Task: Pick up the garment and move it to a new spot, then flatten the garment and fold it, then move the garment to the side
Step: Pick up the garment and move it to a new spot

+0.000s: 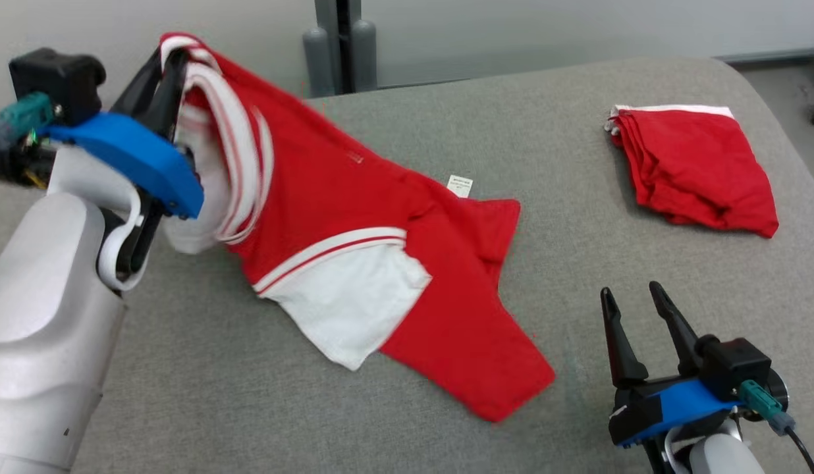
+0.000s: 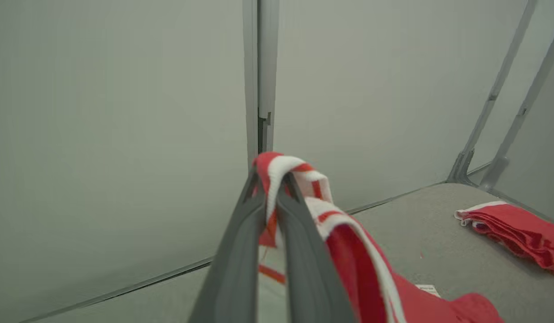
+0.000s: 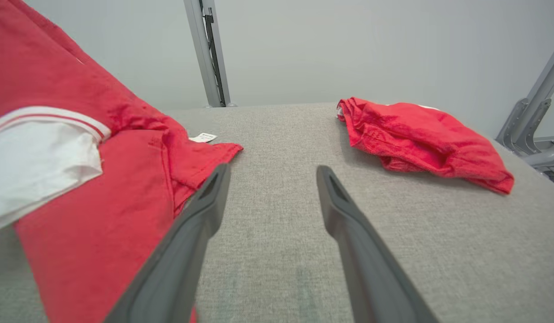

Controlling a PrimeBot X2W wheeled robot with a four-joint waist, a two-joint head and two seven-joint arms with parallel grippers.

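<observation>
Two red garments lie on the worktop: my left fingers clamp the striped garment by its collar, and my right fingers gape empty near the folded garment.

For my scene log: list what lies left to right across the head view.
left gripper, clamped on the collar → garment → folded red cloth
</observation>
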